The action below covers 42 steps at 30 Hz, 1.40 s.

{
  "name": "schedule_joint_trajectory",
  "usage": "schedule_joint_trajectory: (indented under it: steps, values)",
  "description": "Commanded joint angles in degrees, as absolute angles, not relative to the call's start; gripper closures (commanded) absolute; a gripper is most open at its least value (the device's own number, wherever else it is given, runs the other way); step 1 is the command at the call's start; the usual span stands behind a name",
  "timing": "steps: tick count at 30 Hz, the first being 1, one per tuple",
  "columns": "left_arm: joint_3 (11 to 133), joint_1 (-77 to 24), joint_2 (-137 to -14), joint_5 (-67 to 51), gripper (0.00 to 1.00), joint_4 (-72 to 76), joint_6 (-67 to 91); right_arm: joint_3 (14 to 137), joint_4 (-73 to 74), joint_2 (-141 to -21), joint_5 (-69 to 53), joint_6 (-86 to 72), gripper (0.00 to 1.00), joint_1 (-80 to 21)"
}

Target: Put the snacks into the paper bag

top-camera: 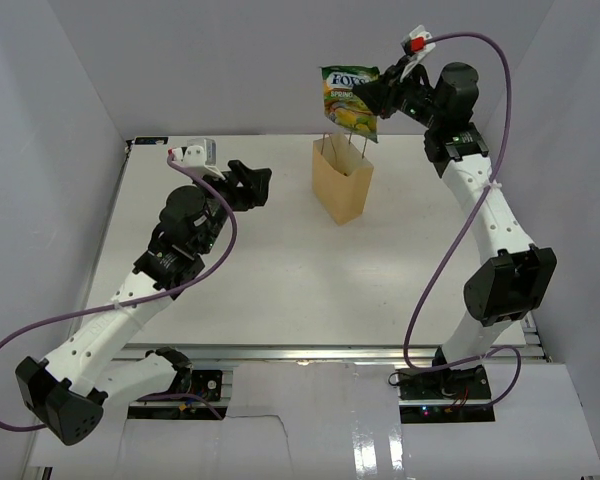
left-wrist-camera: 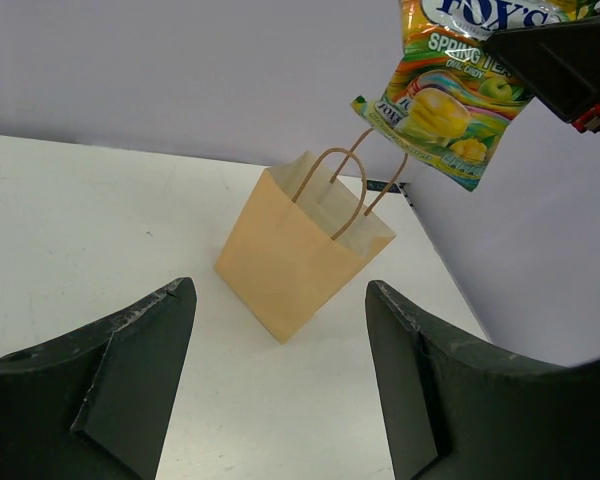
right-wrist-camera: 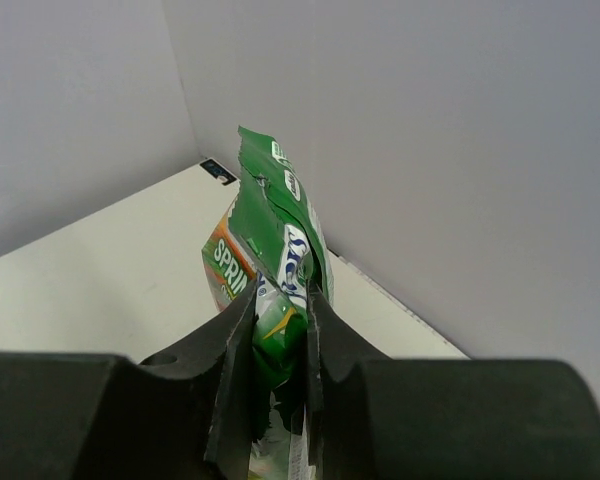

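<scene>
White table (top-camera: 280,290): right hand (top-camera: 378,100) pinches green packet (top-camera: 348,102) above bag (top-camera: 342,185) (left hand (top-camera: 260,186) agape).

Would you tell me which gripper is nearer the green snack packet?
Right. The right gripper pinches the green snack packet above the paper bag; the left gripper, open, sits apart to its left.

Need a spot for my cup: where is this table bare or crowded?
Bare: table in front of the paper bag, between the arms, and from the bag to the left gripper. Crowded: over the bag, where the right gripper holds a snack packet.
</scene>
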State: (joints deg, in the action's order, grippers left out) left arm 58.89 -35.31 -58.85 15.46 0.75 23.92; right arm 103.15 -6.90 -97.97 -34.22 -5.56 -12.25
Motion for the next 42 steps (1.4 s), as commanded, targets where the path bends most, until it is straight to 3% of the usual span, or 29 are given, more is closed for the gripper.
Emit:
schedule_joint_trajectory:
  steps: [1,20,42]
  values:
    - [58.80,-34.89,-56.87,17.14,0.21,0.35,24.79,102.75,-7.56,-97.47,-27.00,-0.36,0.92,-14.67]
    - [55.99,-34.45,-55.90,16.52,0.20,-0.79,26.19,91.15,-9.84,-97.73,-23.12,6.94,0.92,-18.54]
    - [55.90,-34.45,-56.51,16.00,0.20,-1.49,27.25,96.85,-15.73,-104.32,-32.51,11.95,0.92,-18.54]
